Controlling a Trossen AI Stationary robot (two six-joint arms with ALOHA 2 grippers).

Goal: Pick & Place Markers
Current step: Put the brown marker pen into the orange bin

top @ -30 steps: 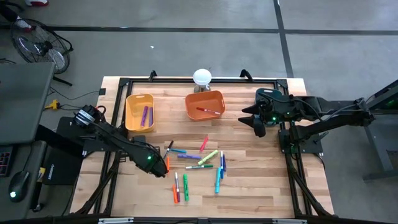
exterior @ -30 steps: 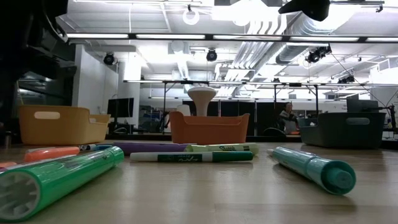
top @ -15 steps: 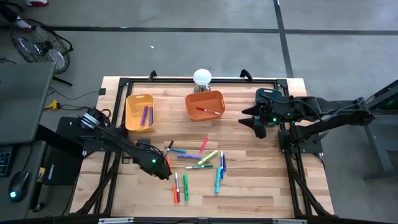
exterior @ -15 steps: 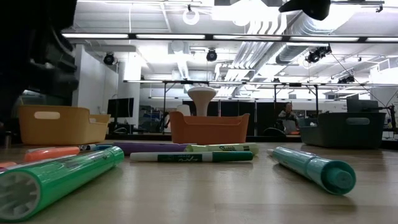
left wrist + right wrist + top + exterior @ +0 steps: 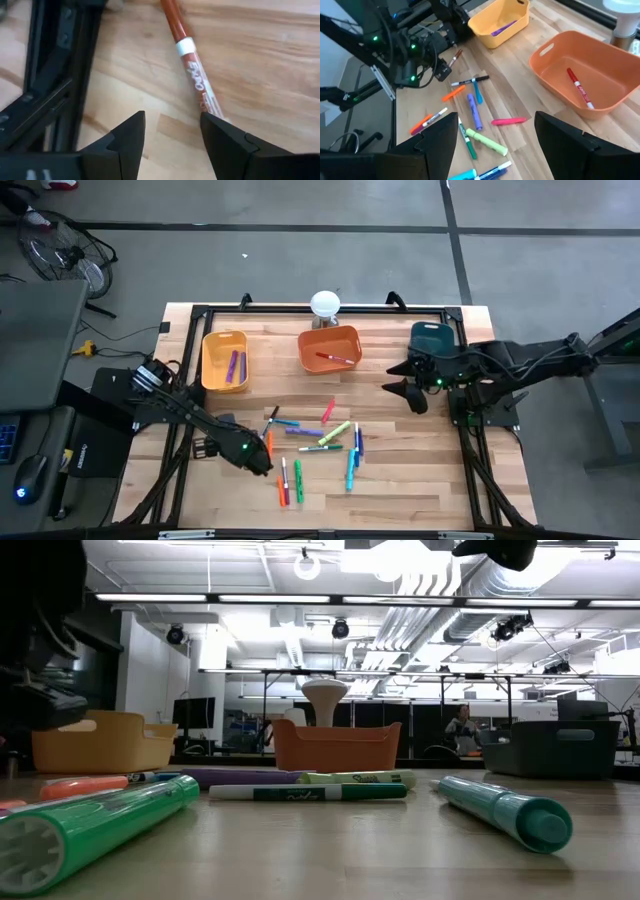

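**One marker at the fingertip, and a grip that could miss**

A dozen or so slim coloured markers lie loose on the wooden table, in front of the orange plastic bin. A red marker already lies inside that bin. A yellow plastic bin beside it holds purple markers, and a teal plastic bin stands on its other side.

The left gripper is low over the wood at the edge of the scatter, farther from the orange bin than most of the pile. Its fingers are spread with nothing between them. The reddish-brown marker with a white band runs away from the gripper. Only its near end reaches one finger, and it seems to lie beyond and beneath the fingertip.

That is the weak point. If the jaws close here, they would probably catch only the tip or nothing at all. A pinch on a round barrel's end could squirt it forward, or swing it into the neighbouring markers. The gripper likely needs to move forward and centre over the barrel first. The black metal frame rail is close on the other side, so a sideways correction could knock against it.

The right gripper hovers beside the orange bin, near the teal one, with its fingers wide apart and empty.
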